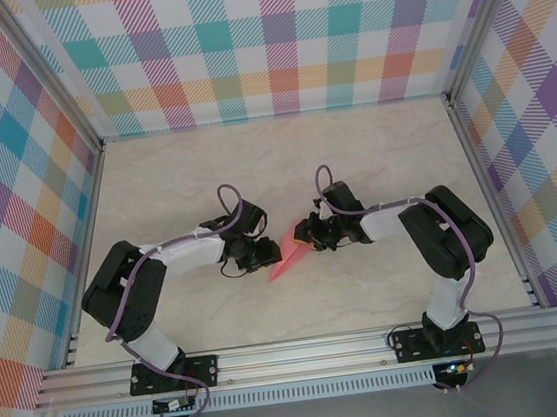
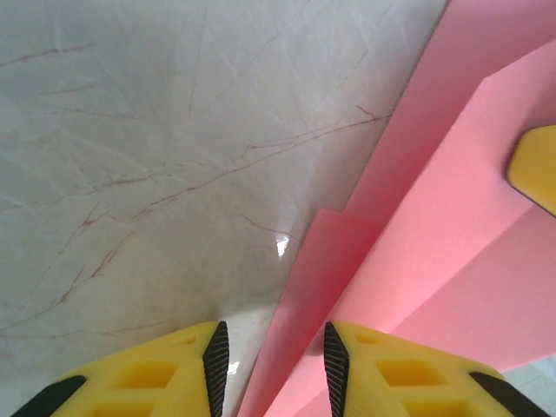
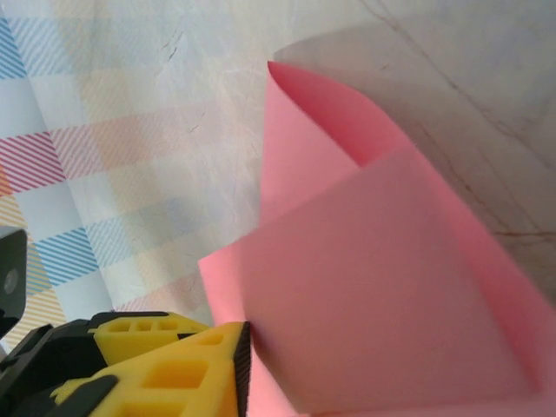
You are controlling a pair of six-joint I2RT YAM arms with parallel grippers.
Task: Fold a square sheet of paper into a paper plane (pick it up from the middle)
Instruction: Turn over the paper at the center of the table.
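Observation:
The square sheet of paper (image 1: 292,252), salmon pink, is folded into a pointed wedge and lies on the table between my two grippers. My left gripper (image 1: 262,254) stands at its left edge. In the left wrist view the jaws (image 2: 271,360) are apart, with the paper's (image 2: 452,217) long edge running into the gap and the right finger (image 2: 408,369) over the paper. My right gripper (image 1: 309,235) is at the wedge's upper right end. In the right wrist view a lifted flap of paper (image 3: 382,287) presses against the one visible finger (image 3: 174,365) and hides the other.
The marble-patterned tabletop (image 1: 373,157) is open behind the arms. Checked walls (image 1: 269,38) close off the back and both sides, and an aluminium rail (image 1: 305,351) runs along the near edge. A yellow fingertip (image 2: 534,169) of the right gripper shows on the paper.

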